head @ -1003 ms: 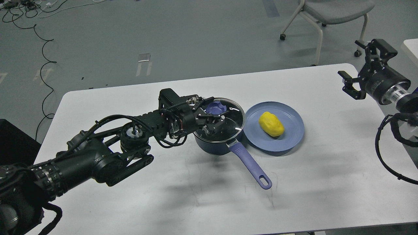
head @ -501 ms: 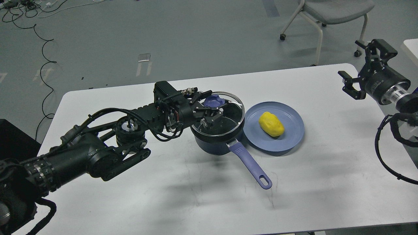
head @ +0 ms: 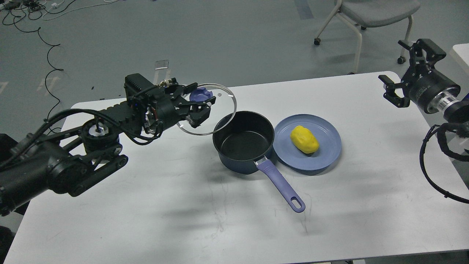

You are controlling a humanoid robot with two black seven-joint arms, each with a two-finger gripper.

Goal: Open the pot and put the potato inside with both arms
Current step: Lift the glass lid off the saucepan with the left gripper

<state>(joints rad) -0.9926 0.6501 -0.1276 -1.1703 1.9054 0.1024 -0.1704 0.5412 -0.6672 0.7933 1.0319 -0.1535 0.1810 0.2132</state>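
Pot (head: pixel 243 146) uncovered on the white table (head: pixel 205 216), near its centre, black interior exposed and nothing inside; its long purple-blue handle (head: pixel 281 187) extends toward the near right edge, ending in a hang hole. Lid (head: pixel 212 110), glass with a steel rim, is held in the air up and to the left of the pot, tilted, its right rim appearing to overlap the pot's left wall in this view. Left gripper (head: pixel 199 104) is clamped on the purple knob (head: pixel 199 94) of the lid, with black fingers (head: pixel 198 117) visible in front of the glass; the left arm (head: pixel 73 161) reaches in from the lower left above the table, with cables looped along it. Potato (head: pixel 304 139), a bright yellow oval lump, lies on the blue plate (head: pixel 329 154), about at the plate's centre; the plate sits just beside the pot on its right, rims close or touching. Right gripper (head: pixel 406 79) hovers by the far right corner of the table, well apart from plate and pot, its fingers spread and grasping nothing; the right arm (head: pixel 439 99) enters from the right edge with a black cable (head: pixel 425 165) hanging below it. Chair (head: pixel 370 14) on castors stands on the grey floor beyond the table.
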